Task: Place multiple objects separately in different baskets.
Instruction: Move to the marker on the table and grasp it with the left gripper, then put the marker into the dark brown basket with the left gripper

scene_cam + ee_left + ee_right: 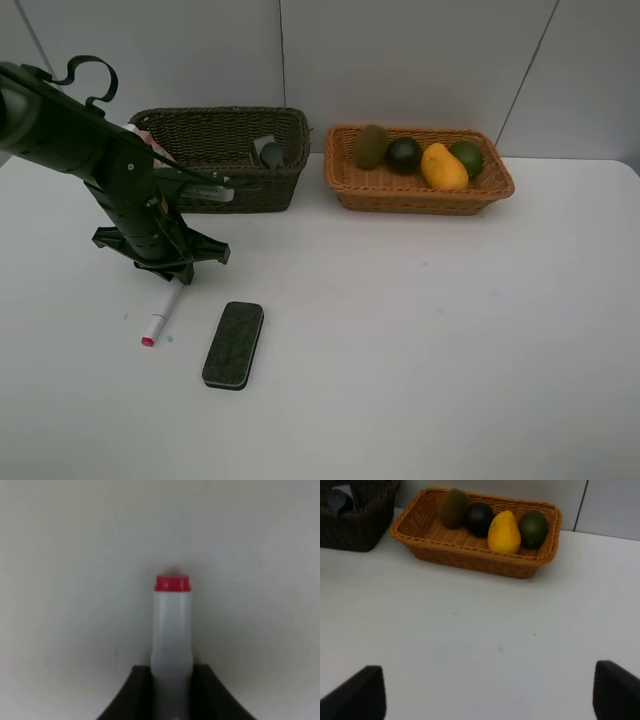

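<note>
left arm: angled down to table | left tool (172,272): clamped shut | right tool (490,692): spread wide (tips only)

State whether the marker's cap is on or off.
On. The left wrist view shows the red cap seated on the end of the white marker, whose other end sits between the left gripper jaws.

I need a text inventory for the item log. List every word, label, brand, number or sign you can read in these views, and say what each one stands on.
None: no readable text in any view.
white marker: barrel plain, red end unmarked; held in the shut left gripper.
black eraser: no print visible.
dark basket, orange basket, the fruit: no tags or stickers visible.
grey bottle: mostly hidden, nothing legible.
</note>
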### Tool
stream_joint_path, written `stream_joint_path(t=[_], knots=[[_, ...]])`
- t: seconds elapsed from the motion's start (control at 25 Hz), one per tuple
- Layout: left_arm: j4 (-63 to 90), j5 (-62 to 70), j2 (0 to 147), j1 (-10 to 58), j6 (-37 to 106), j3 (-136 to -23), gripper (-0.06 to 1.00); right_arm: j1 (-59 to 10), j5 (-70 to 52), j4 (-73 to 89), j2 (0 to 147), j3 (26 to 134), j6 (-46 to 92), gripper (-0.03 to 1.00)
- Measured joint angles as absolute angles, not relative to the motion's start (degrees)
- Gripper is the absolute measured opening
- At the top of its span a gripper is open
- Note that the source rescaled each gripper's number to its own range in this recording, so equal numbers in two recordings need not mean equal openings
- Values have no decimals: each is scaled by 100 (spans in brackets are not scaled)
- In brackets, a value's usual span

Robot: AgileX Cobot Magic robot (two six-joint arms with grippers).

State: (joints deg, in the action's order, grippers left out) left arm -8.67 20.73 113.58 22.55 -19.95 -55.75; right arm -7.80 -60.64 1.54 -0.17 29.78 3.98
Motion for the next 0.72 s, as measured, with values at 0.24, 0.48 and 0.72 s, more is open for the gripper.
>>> stream_joint_path(t=[0.24,0.48,0.72], knots=[[-867,2169,11181,2255,-1995,-5575,2,-780,-6064,154,-17,2978,398,100],[-867,2649,10987,2255,-1984,-5712,2,-780,-6064,154,-17,2978,398,100],[-867,3478,10807,2255,-1818,-6179,2,-780,-6064,154,-17,2978,398,100]])
